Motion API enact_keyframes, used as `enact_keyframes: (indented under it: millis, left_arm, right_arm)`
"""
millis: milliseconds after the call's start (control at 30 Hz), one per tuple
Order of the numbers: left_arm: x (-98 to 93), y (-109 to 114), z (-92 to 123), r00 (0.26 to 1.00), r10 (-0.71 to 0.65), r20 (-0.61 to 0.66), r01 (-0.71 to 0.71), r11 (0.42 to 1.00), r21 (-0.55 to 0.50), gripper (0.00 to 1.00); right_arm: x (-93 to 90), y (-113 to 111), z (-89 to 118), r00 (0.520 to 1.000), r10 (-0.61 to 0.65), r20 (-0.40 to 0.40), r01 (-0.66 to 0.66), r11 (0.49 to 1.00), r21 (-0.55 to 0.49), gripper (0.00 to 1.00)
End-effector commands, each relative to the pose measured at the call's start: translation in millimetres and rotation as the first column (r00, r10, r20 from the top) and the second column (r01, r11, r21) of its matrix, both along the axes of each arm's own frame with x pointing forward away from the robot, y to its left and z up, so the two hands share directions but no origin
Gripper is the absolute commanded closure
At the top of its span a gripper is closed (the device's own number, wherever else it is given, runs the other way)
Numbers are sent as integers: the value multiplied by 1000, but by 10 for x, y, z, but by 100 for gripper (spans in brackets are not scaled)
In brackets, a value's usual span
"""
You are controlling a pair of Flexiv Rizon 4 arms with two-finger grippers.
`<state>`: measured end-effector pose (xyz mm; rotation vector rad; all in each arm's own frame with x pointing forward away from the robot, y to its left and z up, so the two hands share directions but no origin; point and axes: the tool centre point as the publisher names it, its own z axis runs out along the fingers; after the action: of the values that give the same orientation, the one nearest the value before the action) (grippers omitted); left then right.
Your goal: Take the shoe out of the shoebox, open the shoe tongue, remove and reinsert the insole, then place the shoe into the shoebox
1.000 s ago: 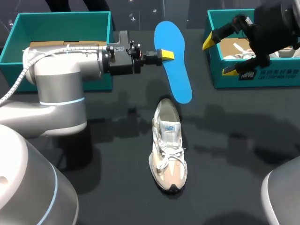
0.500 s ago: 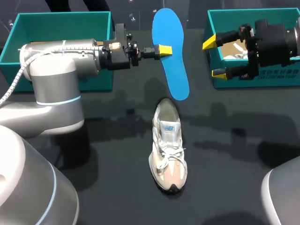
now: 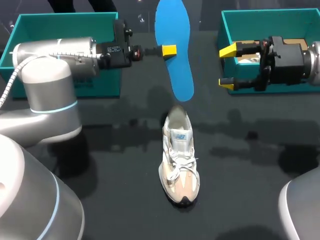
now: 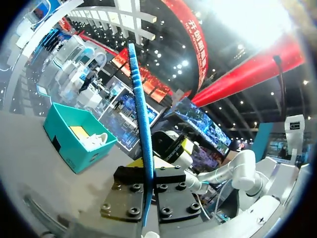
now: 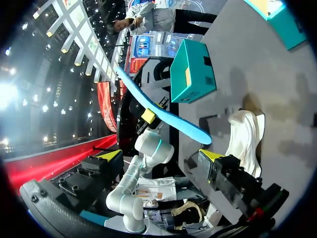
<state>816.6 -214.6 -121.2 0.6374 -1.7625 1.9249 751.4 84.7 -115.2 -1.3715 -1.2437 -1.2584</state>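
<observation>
A blue insole (image 3: 175, 55) hangs in the air above the heel of the beige and white shoe (image 3: 179, 160), which lies on the black table. My left gripper (image 3: 169, 50) is shut on the insole's edge. In the left wrist view the insole (image 4: 140, 114) stands edge-on between the left gripper (image 4: 147, 178) fingers. My right gripper (image 3: 226, 67) is open, level with the insole and a short way to its right, in front of the right shoebox (image 3: 280, 85). The right wrist view shows the right gripper (image 5: 162, 154) facing the insole (image 5: 158, 111) and the shoe (image 5: 245, 136).
A second teal shoebox (image 3: 65, 30) stands at the back left, behind my left arm. The right shoebox holds paper and another white item. Bare black tabletop (image 3: 100, 165) surrounds the shoe.
My left gripper has lifted the insole higher and further back from the shoe. My right gripper has swung down from over the right box to level and faces the insole.
</observation>
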Motion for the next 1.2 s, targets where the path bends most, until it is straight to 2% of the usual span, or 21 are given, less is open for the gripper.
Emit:
enact_keyframes:
  millis: [33, 300, 700, 833, 933, 1067, 1133, 1167, 1200]
  left_arm:
    - [29, 100, 11, 993, -12, 117, 15, 1000, -17, 100]
    - [54, 59, 18, 914, 65, 399, -75, 997, 10, 100]
    - [54, 59, 18, 914, 65, 399, -75, 997, 10, 100]
    - [-36, 84, 4, 778, 60, 626, -106, 994, 38, 100]
    - [-64, 124, 52, 639, 47, 767, -106, 994, 27, 100]
    - [-116, 160, 86, 372, -19, 928, -85, 995, 55, 100]
    - [-155, 196, 79, 177, -49, 983, -112, 991, 70, 100]
    - [-143, 205, 60, 102, -71, 992, -162, 983, 87, 100]
    - [-143, 205, 60, 102, -71, 992, -162, 983, 87, 100]
  right_arm:
    - [47, 20, -37, 1000, 3, 5, -3, 999, 44, 0]
    - [61, 19, -43, 1000, -4, -8, 4, 999, 50, 0]
    - [61, 19, -43, 1000, -4, -8, 4, 999, 50, 0]
    - [61, 19, -43, 1000, -4, -8, 4, 999, 50, 0]
    - [61, 19, -43, 1000, -4, -8, 4, 999, 50, 0]
    - [61, 19, -43, 1000, -4, -8, 4, 999, 50, 0]
    - [61, 19, -43, 1000, -4, -8, 4, 999, 50, 0]
    - [61, 19, -43, 1000, -4, -8, 4, 999, 50, 0]
    - [61, 19, -43, 1000, -4, -8, 4, 999, 50, 0]
